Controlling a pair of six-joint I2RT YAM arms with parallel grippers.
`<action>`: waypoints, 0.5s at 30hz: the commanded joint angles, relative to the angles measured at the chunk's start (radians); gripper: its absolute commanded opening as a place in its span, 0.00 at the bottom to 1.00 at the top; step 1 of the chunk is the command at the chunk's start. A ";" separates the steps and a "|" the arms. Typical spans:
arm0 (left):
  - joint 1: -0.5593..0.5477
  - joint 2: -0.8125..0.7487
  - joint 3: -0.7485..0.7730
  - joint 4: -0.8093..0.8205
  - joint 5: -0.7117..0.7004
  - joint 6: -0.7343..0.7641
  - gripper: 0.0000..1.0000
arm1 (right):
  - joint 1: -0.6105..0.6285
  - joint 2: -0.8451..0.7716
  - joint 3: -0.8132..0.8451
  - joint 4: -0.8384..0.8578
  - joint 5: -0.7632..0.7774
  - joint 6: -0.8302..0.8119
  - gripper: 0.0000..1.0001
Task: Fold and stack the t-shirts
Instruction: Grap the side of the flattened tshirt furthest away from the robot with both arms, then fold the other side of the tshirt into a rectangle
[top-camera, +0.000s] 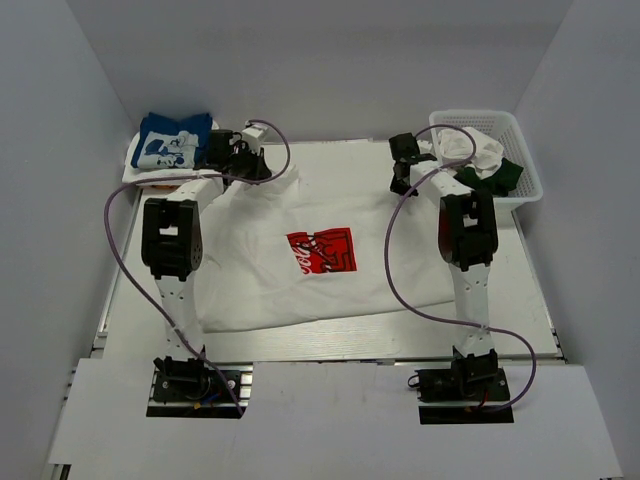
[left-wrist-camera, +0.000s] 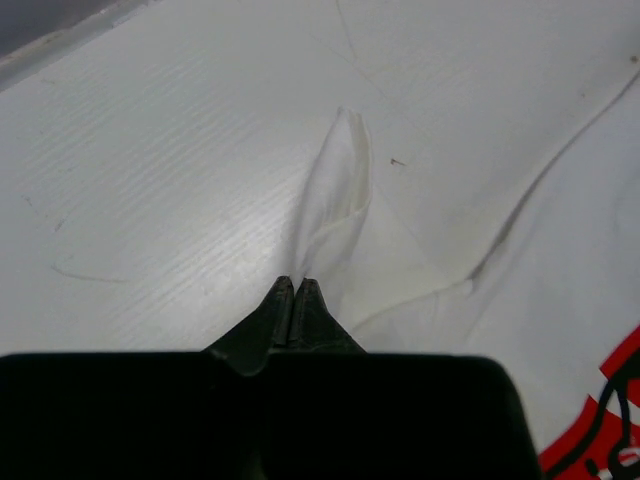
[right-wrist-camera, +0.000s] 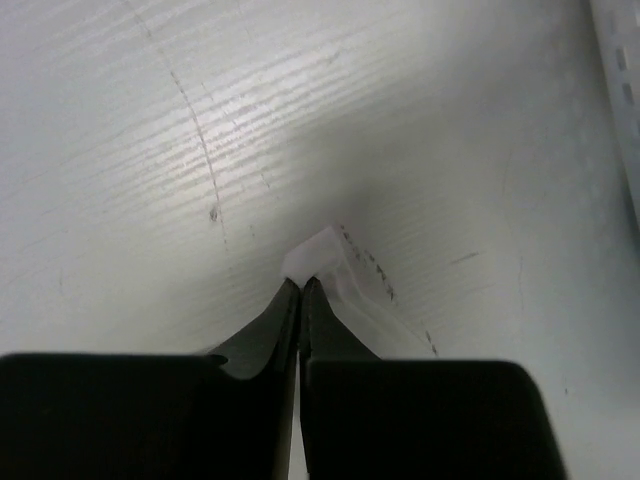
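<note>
A large white t-shirt (top-camera: 260, 270) with a red square logo (top-camera: 322, 250) lies spread on the table. My left gripper (top-camera: 262, 168) is at its far left edge, shut on a raised fold of the white cloth (left-wrist-camera: 335, 190); the jaws (left-wrist-camera: 295, 287) are pressed together. My right gripper (top-camera: 402, 180) is at the shirt's far right edge, shut on a small white corner of the cloth (right-wrist-camera: 322, 250); the jaws (right-wrist-camera: 302, 287) are closed on it. A folded blue t-shirt with a white cartoon print (top-camera: 170, 140) sits at the far left corner.
A white plastic basket (top-camera: 520, 150) at the far right holds white and dark green clothes. White walls enclose the table on the left, right and back. Purple cables loop off both arms.
</note>
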 joint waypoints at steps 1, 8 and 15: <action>-0.003 -0.167 -0.102 0.065 0.043 -0.001 0.00 | 0.001 -0.090 -0.073 0.031 -0.015 -0.004 0.00; -0.023 -0.385 -0.348 0.149 0.056 -0.068 0.00 | 0.012 -0.294 -0.286 0.114 -0.025 -0.037 0.00; -0.023 -0.723 -0.722 0.251 0.026 -0.220 0.00 | 0.015 -0.504 -0.566 0.243 -0.068 -0.076 0.00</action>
